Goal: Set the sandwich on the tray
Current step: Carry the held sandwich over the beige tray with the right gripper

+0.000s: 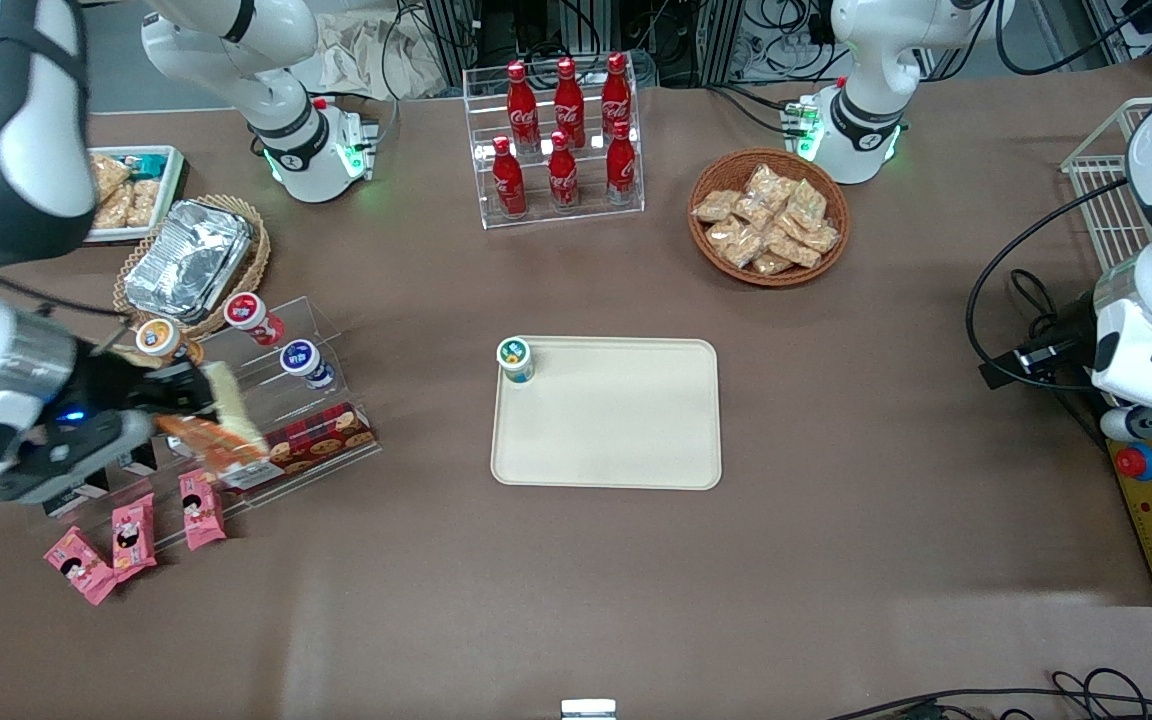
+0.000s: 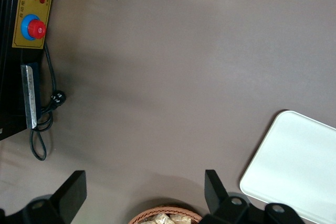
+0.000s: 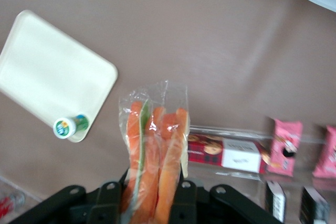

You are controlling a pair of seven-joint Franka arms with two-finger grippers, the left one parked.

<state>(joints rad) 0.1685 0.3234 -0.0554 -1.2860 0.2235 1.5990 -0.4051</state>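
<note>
My right gripper is shut on the clear-wrapped sandwich, whose orange and green filling edge faces the wrist camera. It hangs above the clear tiered snack shelf at the working arm's end of the table. The cream tray lies flat mid-table, well away from the gripper toward the parked arm. A small green-lidded cup stands in one tray corner.
On the shelf: round cups, a red cookie box, pink packets. A foil container in a wicker basket, a cola bottle rack and a basket of snack packets stand farther from the camera.
</note>
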